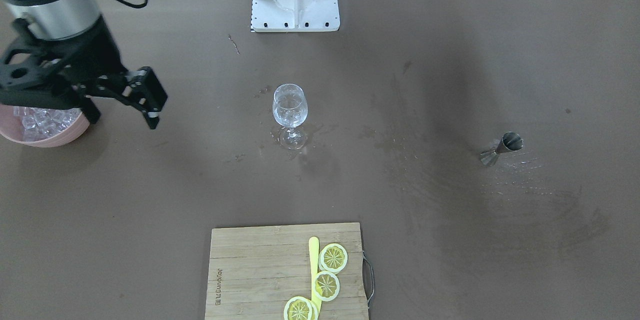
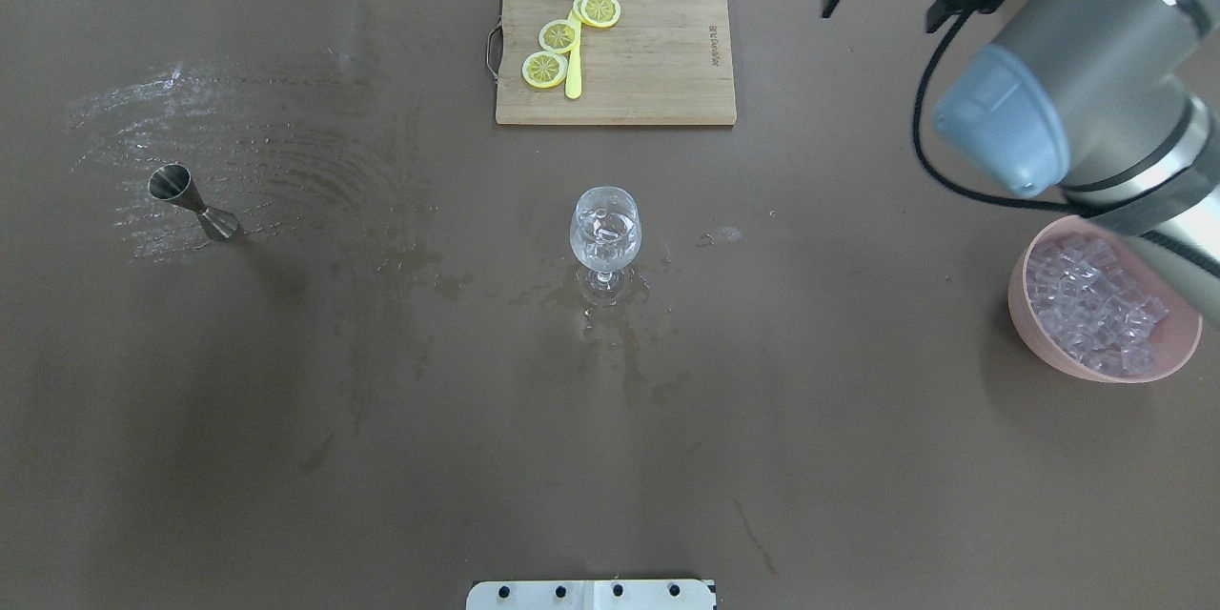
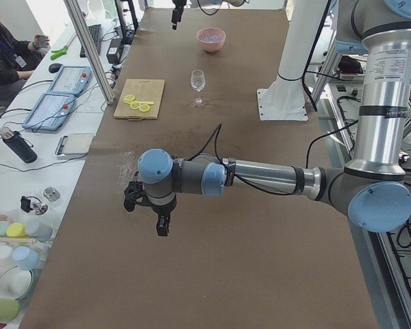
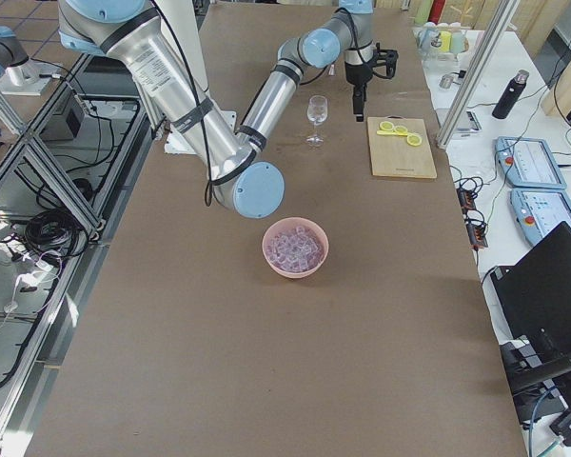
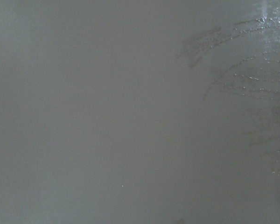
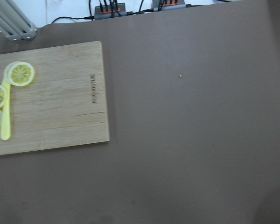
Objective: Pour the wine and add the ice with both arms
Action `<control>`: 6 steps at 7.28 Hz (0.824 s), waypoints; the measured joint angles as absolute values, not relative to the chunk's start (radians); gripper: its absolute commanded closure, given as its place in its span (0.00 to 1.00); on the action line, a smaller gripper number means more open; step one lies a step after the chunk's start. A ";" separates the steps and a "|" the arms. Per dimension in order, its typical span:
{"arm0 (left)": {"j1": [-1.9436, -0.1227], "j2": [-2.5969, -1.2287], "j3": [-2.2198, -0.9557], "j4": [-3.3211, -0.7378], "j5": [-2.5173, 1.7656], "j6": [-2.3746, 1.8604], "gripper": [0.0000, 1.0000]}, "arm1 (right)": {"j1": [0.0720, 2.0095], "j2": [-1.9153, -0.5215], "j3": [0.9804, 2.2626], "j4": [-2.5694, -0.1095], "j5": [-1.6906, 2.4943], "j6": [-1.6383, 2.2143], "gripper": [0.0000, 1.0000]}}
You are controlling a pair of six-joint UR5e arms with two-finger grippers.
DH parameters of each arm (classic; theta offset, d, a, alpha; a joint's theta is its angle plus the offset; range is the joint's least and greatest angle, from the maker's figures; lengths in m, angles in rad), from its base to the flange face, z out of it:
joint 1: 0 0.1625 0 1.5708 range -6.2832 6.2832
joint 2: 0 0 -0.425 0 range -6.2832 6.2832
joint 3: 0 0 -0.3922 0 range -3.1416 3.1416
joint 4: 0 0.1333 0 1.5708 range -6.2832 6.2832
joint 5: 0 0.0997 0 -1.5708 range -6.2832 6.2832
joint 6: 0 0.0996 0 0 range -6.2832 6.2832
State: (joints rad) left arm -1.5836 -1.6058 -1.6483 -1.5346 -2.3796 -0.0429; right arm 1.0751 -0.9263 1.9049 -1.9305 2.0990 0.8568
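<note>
Black two-finger right gripper point(image 1: 123, 120) has its jaws spread wide, nothing between them and nothing touching them; it hangs high off the brown table point(image 2: 381, 448), fingers aimed down at a slant, out near the far right corner past the short end of the rectangular bamboo cutting board point(image 2: 658, 57). Silver-grey right arm point(image 2: 1096, 67) has its blue-capped elbow above the round pink bowl point(image 2: 1048, 350). Black left gripper point(image 3: 147, 216) shows only in the side view, so cannot tell how far its jaws stand apart, though they hold nothing; it points down over bare table at the left end, and the left arm point(image 3: 260, 177) has its forearm lying level, long axis running across the table toward the operators' edge. Small clear glossy ice cubes point(image 2: 1096, 310) are piled loose in the pink bowl at the table's right edge, heaped every which way with no common direction. Clear stemmed wine glass point(image 2: 605, 229) stands upright mid-table, well apart from the bowl, wet marks around its foot. Hourglass-shaped steel jigger point(image 2: 191, 202) stands near the left end among wet streaks. Three lemon slices point(image 2: 545, 69) and a flat yellow stick point(image 2: 573, 81) lie on the board at the far edge.
</note>
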 measured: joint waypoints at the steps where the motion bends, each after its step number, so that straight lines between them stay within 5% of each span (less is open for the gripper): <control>1: -1.584 -1.605 -1.655 -1.532 -2.385 -0.043 0.02 | 1.158 -1.012 1.906 -1.927 2.155 0.683 0.00; 6: -1.584 -1.605 -1.659 -1.531 -2.391 -0.043 0.02 | 1.487 -1.492 1.893 -1.803 2.247 -0.004 0.00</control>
State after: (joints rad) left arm -1.5844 -1.6045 -1.6590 -1.5306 -2.3914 -0.0430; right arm 1.4872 -1.4918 1.8935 -1.8032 2.2468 -0.0040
